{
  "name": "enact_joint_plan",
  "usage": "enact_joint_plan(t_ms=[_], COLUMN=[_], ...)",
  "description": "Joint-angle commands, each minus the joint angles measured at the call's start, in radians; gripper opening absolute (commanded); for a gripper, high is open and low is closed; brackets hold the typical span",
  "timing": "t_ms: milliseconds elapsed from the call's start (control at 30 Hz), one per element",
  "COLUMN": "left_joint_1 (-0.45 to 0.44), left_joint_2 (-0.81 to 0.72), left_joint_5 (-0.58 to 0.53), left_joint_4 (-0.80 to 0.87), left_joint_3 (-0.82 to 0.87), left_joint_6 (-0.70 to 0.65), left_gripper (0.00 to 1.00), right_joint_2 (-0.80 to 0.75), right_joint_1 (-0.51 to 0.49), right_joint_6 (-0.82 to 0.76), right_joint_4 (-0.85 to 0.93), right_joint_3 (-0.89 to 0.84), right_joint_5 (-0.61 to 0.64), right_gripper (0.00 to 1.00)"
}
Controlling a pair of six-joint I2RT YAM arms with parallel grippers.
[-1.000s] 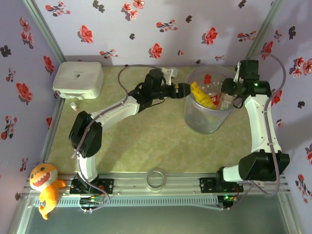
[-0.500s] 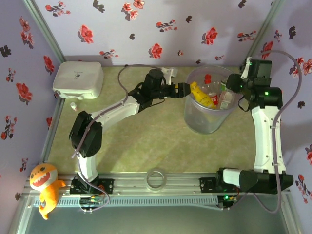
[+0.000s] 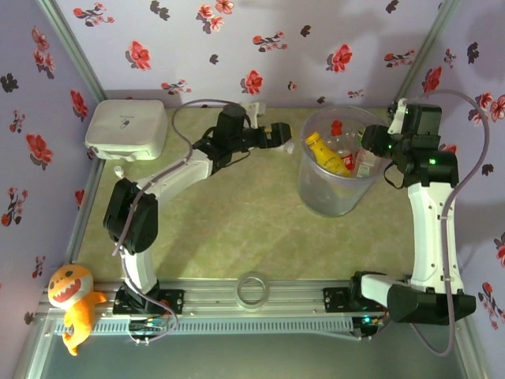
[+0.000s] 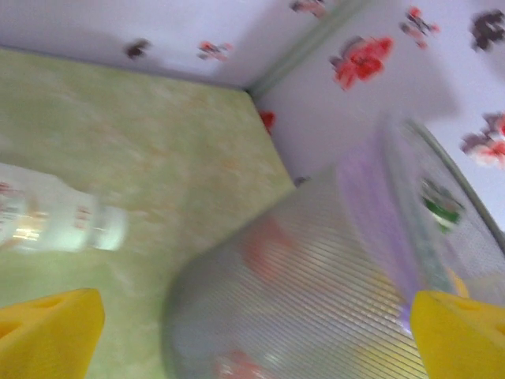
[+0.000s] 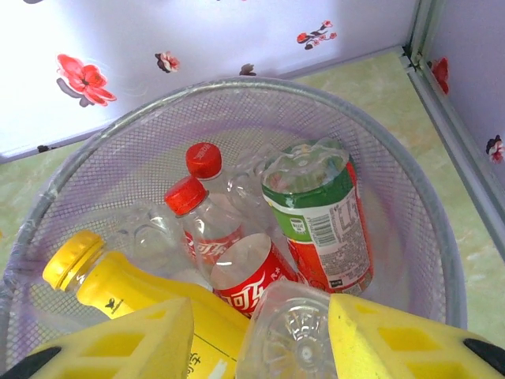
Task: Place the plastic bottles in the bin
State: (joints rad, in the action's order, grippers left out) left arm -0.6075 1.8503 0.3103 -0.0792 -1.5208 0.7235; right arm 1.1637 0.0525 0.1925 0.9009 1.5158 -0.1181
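Green bench (image 3: 237,237) — right fingers (image 5: 118,343) hold nothing above the bin (image 5: 237,85); a clear bottle lies inside the rim — left fingers (image 4: 47,332) spread wide, empty.

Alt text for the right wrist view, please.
The right gripper holds nothing between its yellow fingers, over the open round bin. Inside lie a clear bottle, a yellow bottle, two red-capped bottles with red labels and a green-labelled bottle.
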Motion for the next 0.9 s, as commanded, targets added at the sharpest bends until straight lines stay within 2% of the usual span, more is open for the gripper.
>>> enact_joint_plan(t_ms=[0,200,333,467,533,700,867], left_joint_1=[0.059,0.108,0.11,0.107,0.105,0.101,0.067], left_joint_2=[0.023,0.235,0.419,0.606,0.68,0.755,0.84], left_joint_5=[-0.085,-0.203,-0.311,-0.317,-0.311,-0.289,-0.301], left_joint_4=[0.048,0.255,0.414,0.48,0.489,0.406,0.537], left_joint_3=[-0.018,-0.27,-0.548,-0.822,-0.931,-0.986,-1.114], left_joint_6=[0.054,0.015,-0.156,-0.322,-0.356,-0.421,-0.533], left_gripper=[1.0,1.0,1.0,1.0,1.0,0.98,0.97], right_joint_2=[-0.027,-0.041,-0.059,-0.069,-0.073,-0.078,-0.103], right_joint_1=[-0.005,-0.005,-0.005,-0.005,-0.004,-0.003,-0.003], right_joint_6=[0.017,0.014,0.007,0.002,-0.002,-0.02,-0.021], right_joint_4=[-0.029,-0.021,-0.012,-0.005,-0.002,0.045,0.058], right_joint_3=[-0.024,-0.031,-0.033,-0.05,-0.057,-0.033,-0.032], right_joint_5=[-0.021,-0.022,-0.015,-0.02,-0.017,-0.002,0.011], right_gripper=[0.49,0.49,0.49,0.5,0.5,0.5,0.5])
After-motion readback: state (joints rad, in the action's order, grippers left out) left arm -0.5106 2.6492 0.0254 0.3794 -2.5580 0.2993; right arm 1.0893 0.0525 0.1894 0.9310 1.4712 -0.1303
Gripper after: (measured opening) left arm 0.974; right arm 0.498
